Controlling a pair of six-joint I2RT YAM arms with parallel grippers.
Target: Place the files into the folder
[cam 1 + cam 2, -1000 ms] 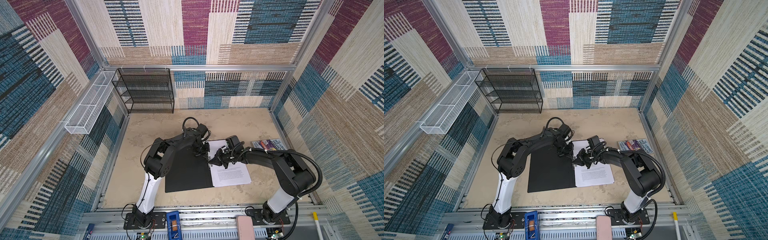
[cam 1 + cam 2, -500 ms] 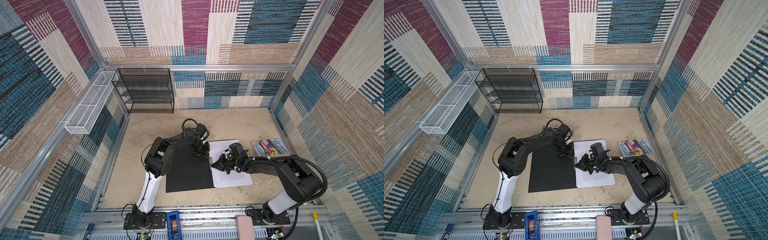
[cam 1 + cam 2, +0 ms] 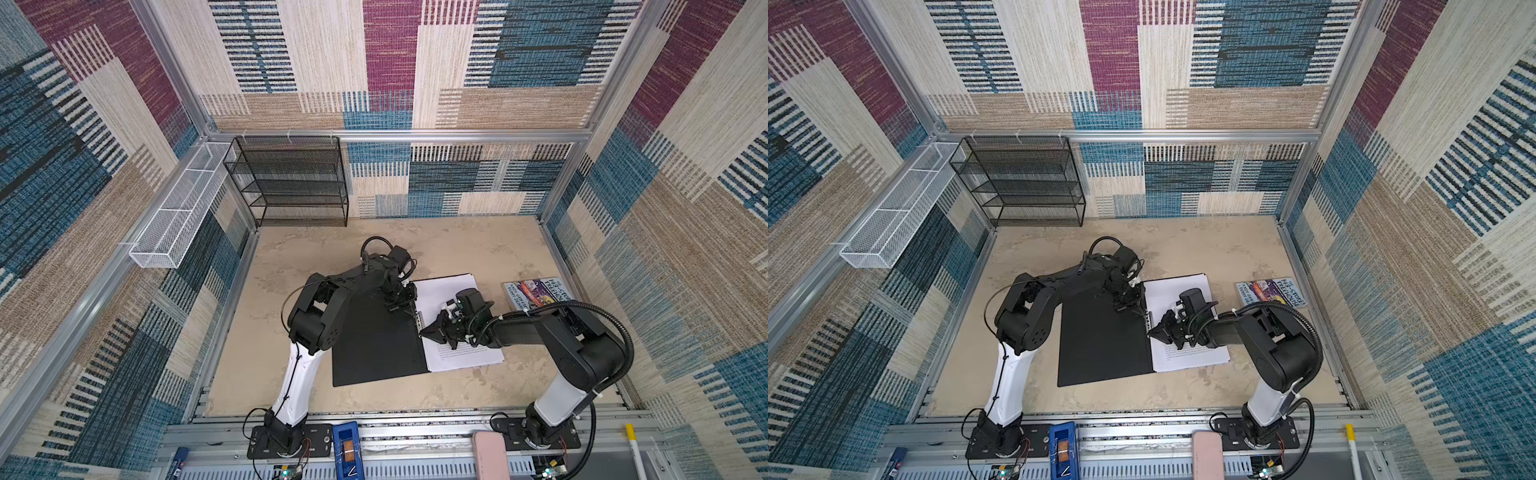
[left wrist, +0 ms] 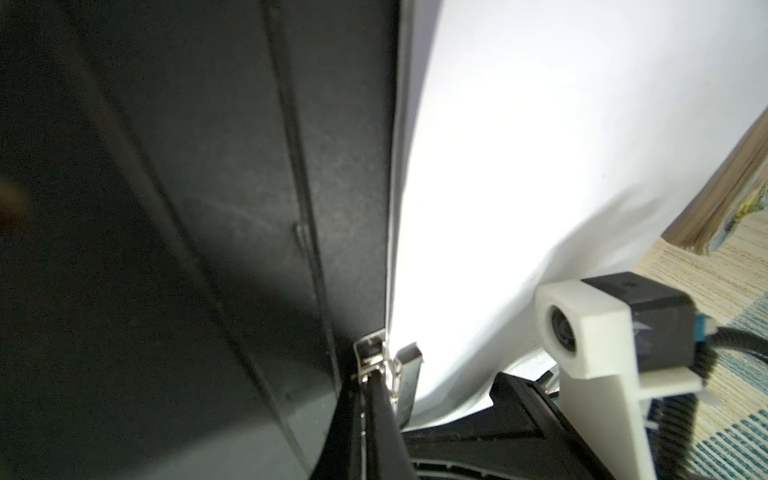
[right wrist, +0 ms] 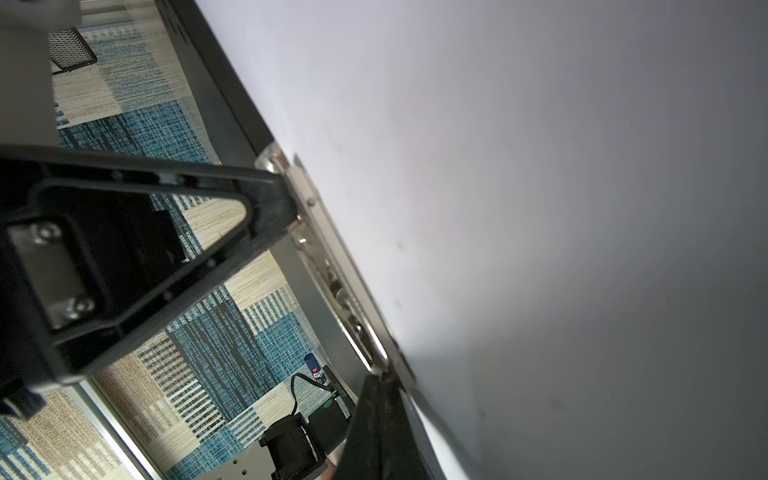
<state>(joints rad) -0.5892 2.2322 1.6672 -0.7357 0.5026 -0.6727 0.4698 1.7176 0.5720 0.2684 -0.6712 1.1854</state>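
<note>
We found both arms stretched low over the beige stone-patterned surface (image 3: 457,245), their tips meeting along the spine of the flat plastic folder (image 3: 374,345) (image 3: 1100,345), which lay opened with its black inside facing up. The left jaws were clenched, their fingertips (image 4: 384,424) pressed together and touching one end of the shiny metal spine clip (image 4: 370,353). We could not tell whether they pinched any part of it. The right jaws were clenched too, and one black fingertip (image 5: 374,424) touched the opposite end of that clip (image 5: 332,270), so the clip ran from one pair of jaws to the other.

The files, a stack of white A4 paper sheets (image 3: 446,291) (image 3: 1171,295), lay flat directly under the right jaws and wrist, with their long edge against the clip. In both top views, lines of printed text showed on the top sheet on the near side of the right jaws. We could not see whether a cover lay beneath the sheets. The black panel of the folder spread out on the other side of the clip, under the left arm (image 3: 357,274).

A colourful blue-purple paperback book (image 3: 536,293) (image 3: 1271,293) lay flat beyond the sheets, well apart from both jaws
</note>
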